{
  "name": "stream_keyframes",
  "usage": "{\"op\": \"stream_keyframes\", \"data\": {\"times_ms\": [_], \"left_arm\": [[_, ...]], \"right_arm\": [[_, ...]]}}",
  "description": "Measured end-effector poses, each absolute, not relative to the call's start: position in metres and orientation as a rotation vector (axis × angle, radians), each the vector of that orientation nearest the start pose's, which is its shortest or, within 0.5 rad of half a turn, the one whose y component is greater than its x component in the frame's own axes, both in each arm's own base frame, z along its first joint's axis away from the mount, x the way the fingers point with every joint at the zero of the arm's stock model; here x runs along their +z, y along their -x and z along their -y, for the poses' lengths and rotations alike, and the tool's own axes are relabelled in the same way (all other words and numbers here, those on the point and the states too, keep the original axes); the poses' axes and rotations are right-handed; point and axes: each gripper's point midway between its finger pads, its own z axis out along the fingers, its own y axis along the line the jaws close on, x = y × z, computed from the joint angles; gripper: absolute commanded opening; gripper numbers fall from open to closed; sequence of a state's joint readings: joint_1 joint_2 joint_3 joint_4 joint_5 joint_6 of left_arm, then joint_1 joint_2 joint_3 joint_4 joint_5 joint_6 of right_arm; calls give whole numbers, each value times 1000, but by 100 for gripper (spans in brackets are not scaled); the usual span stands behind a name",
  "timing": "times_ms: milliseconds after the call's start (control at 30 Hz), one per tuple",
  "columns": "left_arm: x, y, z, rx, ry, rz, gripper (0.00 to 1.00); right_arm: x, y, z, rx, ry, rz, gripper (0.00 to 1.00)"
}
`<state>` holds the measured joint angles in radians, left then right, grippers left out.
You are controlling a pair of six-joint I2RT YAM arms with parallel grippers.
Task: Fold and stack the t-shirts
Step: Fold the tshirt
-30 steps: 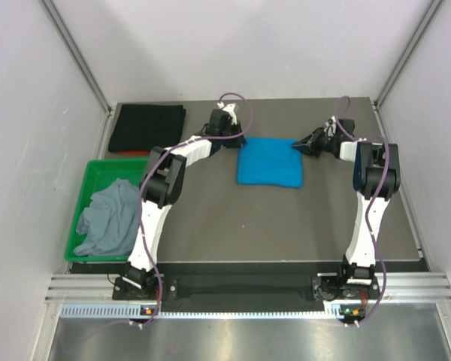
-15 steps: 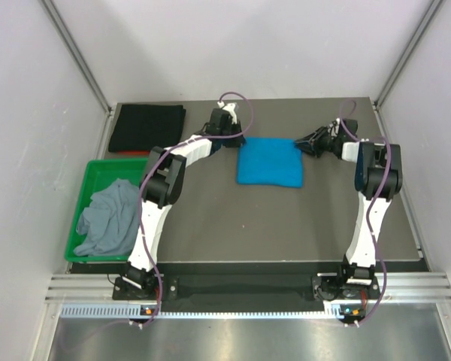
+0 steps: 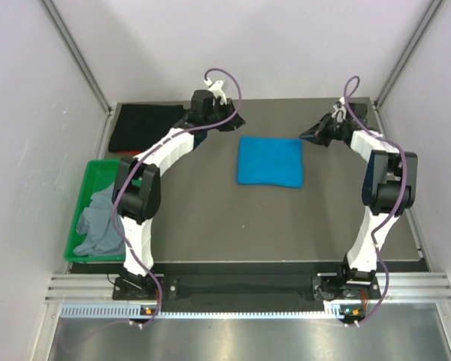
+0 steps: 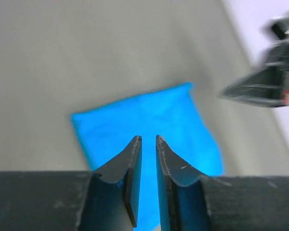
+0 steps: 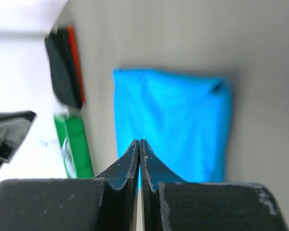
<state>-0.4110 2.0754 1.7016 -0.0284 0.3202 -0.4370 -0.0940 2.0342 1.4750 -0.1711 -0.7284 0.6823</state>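
Note:
A blue t-shirt (image 3: pixel 269 161), folded into a rectangle, lies flat on the dark table at the far middle. It also shows in the left wrist view (image 4: pixel 149 115) and the right wrist view (image 5: pixel 173 110). My left gripper (image 3: pixel 237 120) hovers off the shirt's far left corner; its jaws (image 4: pixel 147 138) stand a narrow gap apart with nothing between them. My right gripper (image 3: pixel 304 135) hovers off the far right corner, shut and empty (image 5: pixel 139 141). A folded black t-shirt (image 3: pixel 145 126) lies at the far left. A crumpled grey t-shirt (image 3: pixel 101 222) lies in the green bin (image 3: pixel 79 197).
The green bin stands at the table's left edge. Something red (image 5: pixel 76 62) lies under the black shirt. White walls and slanted metal posts close in the back and sides. The table's right edge (image 3: pixel 406 195) runs beside the right arm.
Both grippers have lifted and drawn back from the blue shirt's far corners. The left arm has swung left and away. The shirt lies as before.

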Motion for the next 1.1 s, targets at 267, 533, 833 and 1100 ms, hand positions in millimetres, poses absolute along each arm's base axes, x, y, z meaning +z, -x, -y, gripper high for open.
{"op": "stream_keyframes", "data": {"times_ms": [267,533,833,1100], "left_arm": [[139,-461,325,-1119,-220,-2137,18],[38,-432,317,-1053,-145,-2430,16],[76,-454,302,-930,-194,-2389,43],[91,-460,292,-1014,-223,-2361,54]], "right_arm": [[79,-437,-169,1331,-340,-2430,2],[28,-411,-166,1458,-355,-2482,2],[58,-409,-165,1393,-245,-2471,5],[41,-387,-153,1295,-279,-2512,6]]}}
